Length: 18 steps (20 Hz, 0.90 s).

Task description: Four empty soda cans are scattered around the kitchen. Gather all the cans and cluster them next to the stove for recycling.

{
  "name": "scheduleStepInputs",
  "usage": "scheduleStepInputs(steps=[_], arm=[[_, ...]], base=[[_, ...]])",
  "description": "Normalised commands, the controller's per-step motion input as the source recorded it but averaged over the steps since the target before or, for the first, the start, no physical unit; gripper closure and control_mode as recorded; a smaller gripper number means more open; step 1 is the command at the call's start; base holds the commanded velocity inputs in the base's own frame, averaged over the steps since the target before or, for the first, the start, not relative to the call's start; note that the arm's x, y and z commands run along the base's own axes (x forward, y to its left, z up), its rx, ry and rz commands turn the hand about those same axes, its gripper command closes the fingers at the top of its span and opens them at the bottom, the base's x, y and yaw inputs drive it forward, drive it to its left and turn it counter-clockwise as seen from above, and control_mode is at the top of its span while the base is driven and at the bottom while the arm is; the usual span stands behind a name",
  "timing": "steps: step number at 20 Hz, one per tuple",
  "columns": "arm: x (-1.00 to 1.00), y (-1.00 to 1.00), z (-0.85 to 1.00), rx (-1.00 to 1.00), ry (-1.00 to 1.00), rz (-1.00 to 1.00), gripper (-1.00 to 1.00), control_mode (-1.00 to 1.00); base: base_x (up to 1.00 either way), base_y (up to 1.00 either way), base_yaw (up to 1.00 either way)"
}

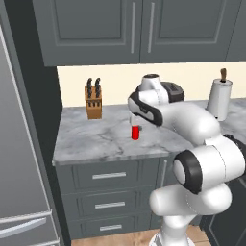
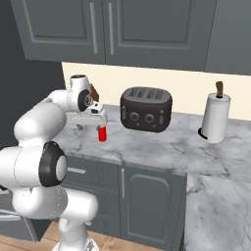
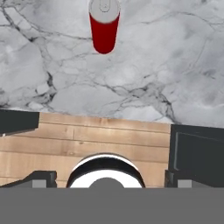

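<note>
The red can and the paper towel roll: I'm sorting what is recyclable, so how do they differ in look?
The red can is small and red with a silver top; the paper towel roll is much taller, wider and white. The roll stands on a holder with a brown knob on top; the can sits directly on the counter. Both stand upright.

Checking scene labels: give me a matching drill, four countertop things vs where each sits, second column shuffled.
Things:
1. can
2. knife block
3. toaster
4. paper towel roll

Places:
A. far right, by the counter corner
B. back left, against the wall
C. mid-counter, at the wall, right of the can
D. out on the marble, under the open gripper

Pairs: 1-D, 2-B, 3-C, 4-A
</note>
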Motion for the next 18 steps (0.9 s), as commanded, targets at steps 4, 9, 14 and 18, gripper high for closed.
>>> scheduleStepInputs(steps=[4, 9, 14, 18], arm=[[0.27, 0.0, -0.16, 0.01, 0.04, 0.04, -1.0, -1.0], [0.25, 0.0, -0.07, 0.02, 0.01, 0.03, -1.0, -1.0], [0.18, 0.0, -0.09, 0.02, 0.0, 0.0, -1.0, -1.0], [0.19, 0.03, -0.11, 0.01, 0.0, 0.0, -1.0, -1.0]], base=[[0.0, 0.0, 0.0], [0.0, 0.0, 0.0], [0.0, 0.0, 0.0], [0.0, 0.0, 0.0]])
